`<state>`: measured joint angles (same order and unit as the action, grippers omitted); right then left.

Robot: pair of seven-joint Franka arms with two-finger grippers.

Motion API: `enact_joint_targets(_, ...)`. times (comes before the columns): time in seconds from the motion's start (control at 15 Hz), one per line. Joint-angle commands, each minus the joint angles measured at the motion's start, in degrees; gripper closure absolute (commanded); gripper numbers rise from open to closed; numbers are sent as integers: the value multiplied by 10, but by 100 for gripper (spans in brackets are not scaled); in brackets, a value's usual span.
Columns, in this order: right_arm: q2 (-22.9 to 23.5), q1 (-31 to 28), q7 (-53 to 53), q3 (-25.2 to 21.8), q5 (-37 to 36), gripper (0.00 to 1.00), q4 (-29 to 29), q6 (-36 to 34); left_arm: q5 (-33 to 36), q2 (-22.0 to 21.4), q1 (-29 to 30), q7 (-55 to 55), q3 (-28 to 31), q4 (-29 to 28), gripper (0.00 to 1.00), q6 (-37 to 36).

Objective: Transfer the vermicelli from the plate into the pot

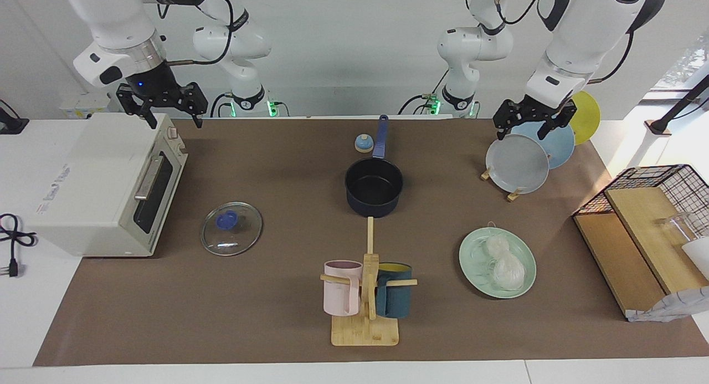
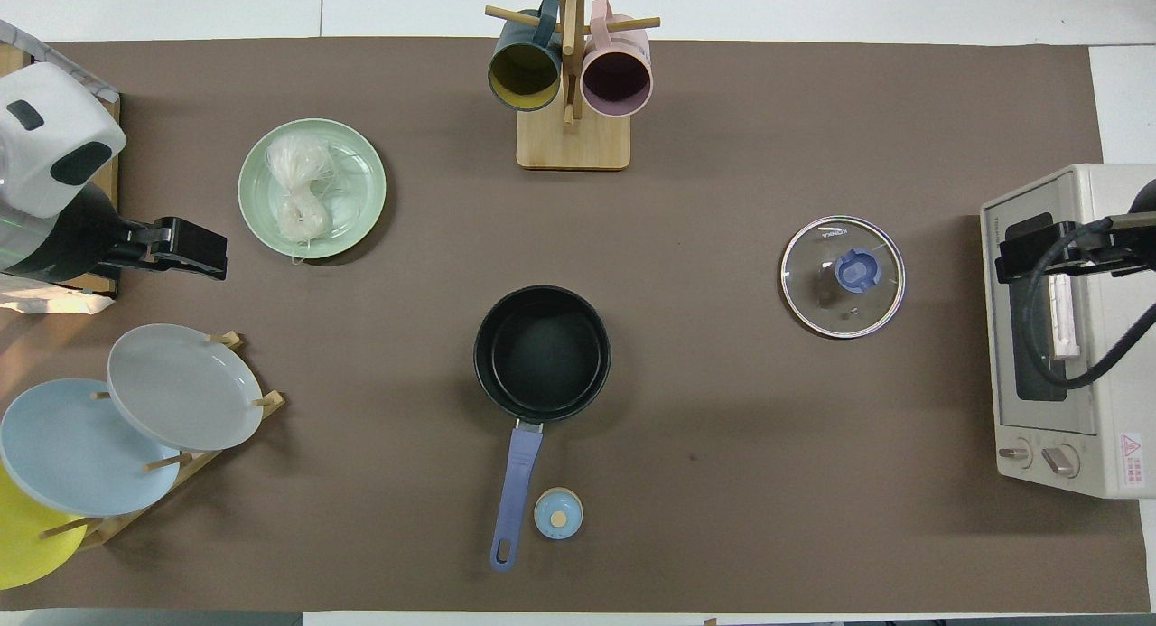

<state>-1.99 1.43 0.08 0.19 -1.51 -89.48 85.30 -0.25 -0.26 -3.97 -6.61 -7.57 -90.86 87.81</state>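
The vermicelli (image 1: 503, 265) lies as two translucent white bundles on a pale green plate (image 1: 471, 251), toward the left arm's end of the table; it also shows in the overhead view (image 2: 301, 188) on the plate (image 2: 361, 179). The dark navy pot (image 1: 374, 187) stands empty mid-table, nearer to the robots than the plate, its blue handle pointing toward them; it also shows in the overhead view (image 2: 542, 353). My left gripper (image 1: 523, 132) hangs open and empty over the plate rack, and shows in the overhead view (image 2: 212, 251). My right gripper (image 1: 173, 118) is open and empty over the toaster oven, and shows in the overhead view (image 2: 1011, 260).
A glass lid (image 1: 231, 229) lies beside the toaster oven (image 1: 105, 184). A wooden mug rack (image 1: 365, 328) with a pink and a teal mug stands farther from the robots than the pot. A rack of plates (image 1: 518, 162), a small blue knob (image 1: 363, 143) and a wire basket (image 1: 681, 190) are also there.
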Motion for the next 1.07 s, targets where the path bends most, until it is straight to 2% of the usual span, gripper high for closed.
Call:
enact_joint_targets(0.0, -5, 1, 12, 1, 5, 0, -3, 5, -3, -5, 5, 1, -3, 1, 0, 3)
enact_joint_targets(0.33, -6, -5, 11, 1, 11, 0, -12, 18, -13, -5, 5, 0, -1, 2, 0, 3)
enact_joint_targets(0.53, -6, -5, 12, 0, 35, 0, -54, 68, -12, -5, 5, 0, 0, 0, 0, 9)
enact_joint_targets(0.67, -7, 2, 12, 0, 43, 0, -101, 132, -13, -5, 5, -1, 0, -1, 0, 14)
enact_joint_targets(0.8, 19, 24, 13, 1, 42, 0, -124, 191, -12, -5, 4, -2, 0, -1, 0, 15)
enact_joint_targets(1.0, 82, 21, 2, 1, 35, 0, -128, 267, -13, -5, 5, -2, 0, -2, 0, 19)
